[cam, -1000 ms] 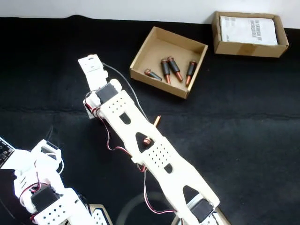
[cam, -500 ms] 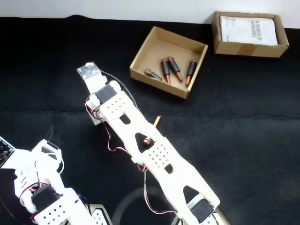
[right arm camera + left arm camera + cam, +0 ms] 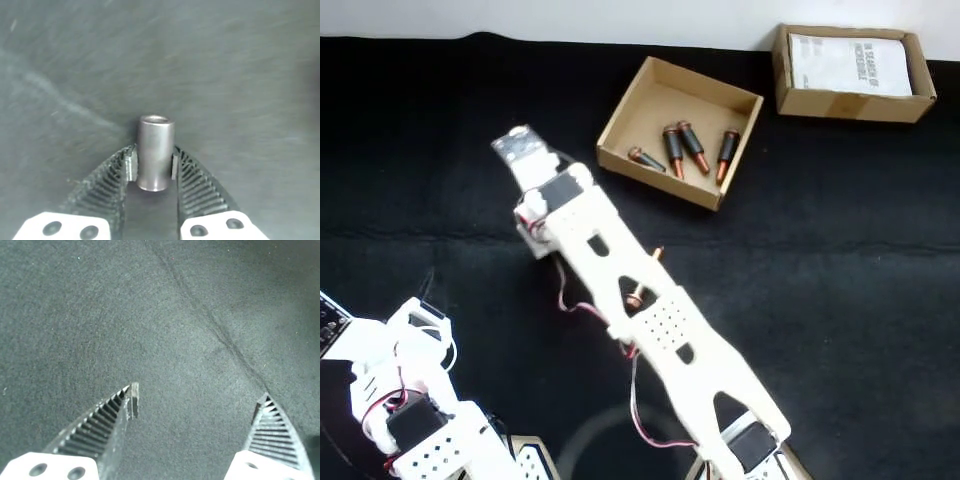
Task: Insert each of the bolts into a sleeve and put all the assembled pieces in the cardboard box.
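Sleeve (image 3: 155,150), dark metal, stands upright, clamped btw fingers of right tool (image 3: 153,157) at its lower half, open end up. Black bench (image 3: 240,75) behind it; can't tell if sleeve base touches bench. Left tool (image 3: 199,395) is spread wide, nothing btw its toothed fingers, over bare cloth w/ a crease.

High view: right arm (image 3: 650,320) stretches from bottom ctr to upper left of frame, wrist near cardboard box (image 3: 620,125), on its left. Box sits upper ctr and holds 4 assembled pcs (image 3: 672,150) lying side by side. Copper bolt (image 3: 657,253) lies on bench mid frame, just beside right arm, partly hidden by it. Second copper bit (image 3: 634,298) peeks at arm edge; can't tell if same bolt. Left arm (image 3: 410,400) is at lower left corner, well apart from box. Second box (image 3: 840,105) w/ paper sheet (image 3: 845,62) is at upper right.
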